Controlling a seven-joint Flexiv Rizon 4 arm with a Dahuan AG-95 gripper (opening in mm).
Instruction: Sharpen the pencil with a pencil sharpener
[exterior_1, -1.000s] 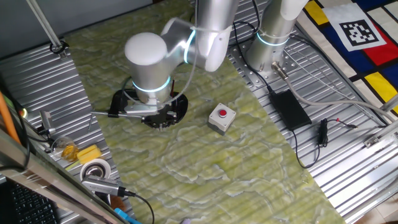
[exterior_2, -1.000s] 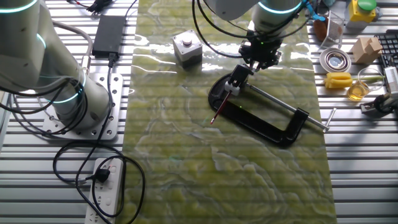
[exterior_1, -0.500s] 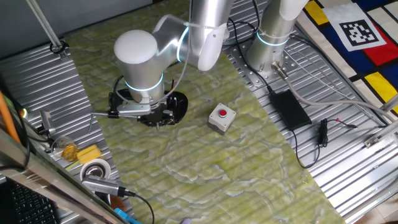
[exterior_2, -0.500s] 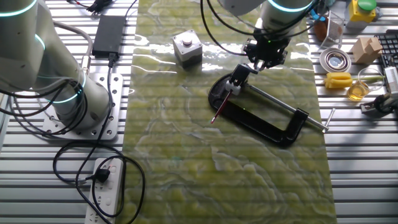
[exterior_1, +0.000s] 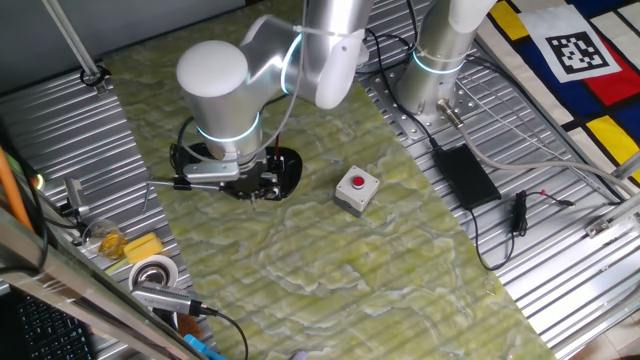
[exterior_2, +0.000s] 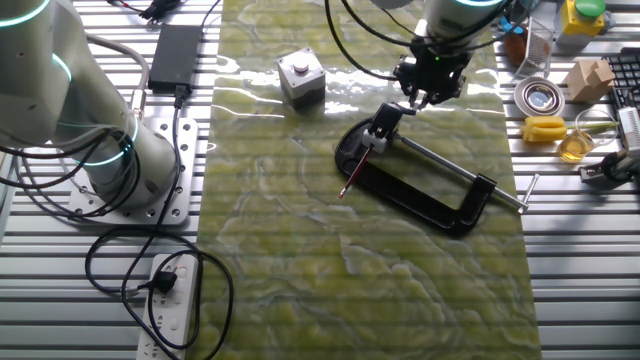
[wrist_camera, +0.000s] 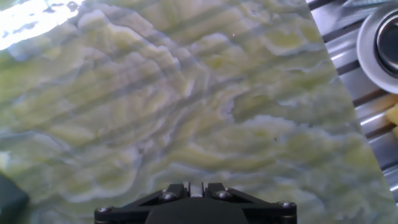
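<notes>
In the other fixed view the small black pencil sharpener (exterior_2: 384, 120) with a pale patch sits gripped at the jaw end of a black G-shaped clamp (exterior_2: 440, 205). The thin dark red pencil (exterior_2: 356, 174) slants down-left from it across the clamp frame onto the green mat. My gripper (exterior_2: 430, 95) hangs just up-right of the sharpener, apart from it. In the hand view my fingertips (wrist_camera: 194, 190) are close together with nothing between them, over bare mat. In the one fixed view the pencil and part of the sharpener show just right of my wrist; only part of the clamp (exterior_1: 285, 170) shows.
A grey box with a red button (exterior_2: 301, 76) stands left of the clamp, but right of it in the one fixed view (exterior_1: 357, 190). A tape roll (exterior_2: 538, 97), a yellow piece (exterior_2: 545, 128) and a wooden block (exterior_2: 588, 80) lie right of the mat. A second arm's base (exterior_2: 130, 160) stands at the left.
My gripper has drawn up and to the right, away from the sharpener. The pencil, sharpener and clamp have not moved.
</notes>
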